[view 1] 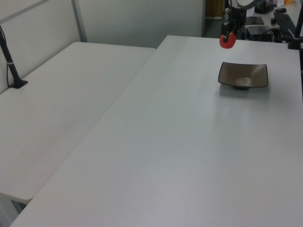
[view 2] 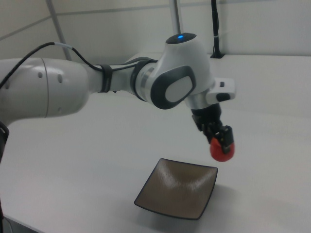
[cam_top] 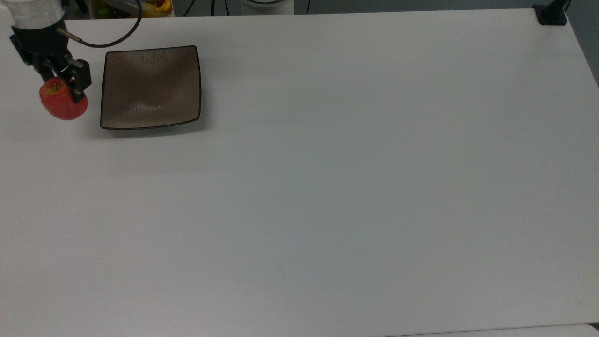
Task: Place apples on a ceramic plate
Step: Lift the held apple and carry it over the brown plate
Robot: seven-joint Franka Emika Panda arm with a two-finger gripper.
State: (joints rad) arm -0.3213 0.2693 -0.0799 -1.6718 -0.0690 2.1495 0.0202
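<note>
Apple (cam_top: pixel 62 104) up off the table (cam_top: pixel 327 187), clamped between the fingers of the gripper (cam_top: pixel 65 91) and hanging clear in the air, red with a yellow-green patch at the stem. Just off the plate (cam_top: pixel 150 87) on the top view's left, above and beside its edge in the right view, not over the centre. Plate flat on the table, dished middle bare and glossy.
</note>
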